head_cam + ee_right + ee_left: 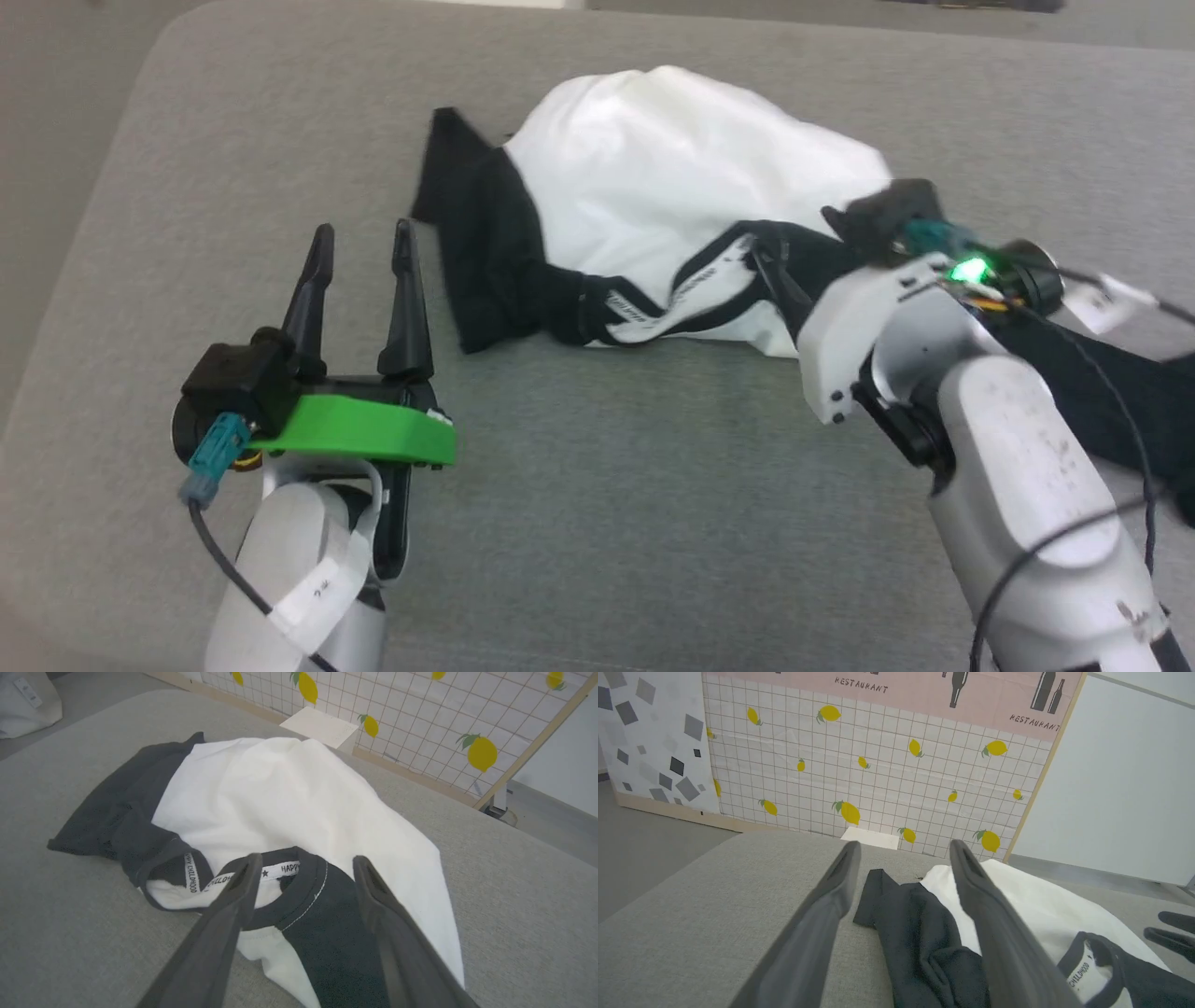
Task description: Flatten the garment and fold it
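The garment (672,159) lies crumpled in a mound on the grey padded surface (597,485), white body upward. One black sleeve (476,252) is bunched at its left, and the black neckband (691,289) with white lettering faces me. My left gripper (364,233) stands open just left of that sleeve, holding nothing; in the left wrist view the sleeve (915,924) lies between and beyond its fingers (817,924). My right gripper (307,861) hovers open over the neckband (299,868) and the black shoulder fabric (336,933), gripping nothing.
The surface's rounded far left corner (177,37) drops to the floor. Behind the far edge stands a wall panel (878,765) printed with a grid and lemons, with a small white box (322,728) at its foot. My right gripper's fingers (1171,931) show at the left wrist view's right edge.
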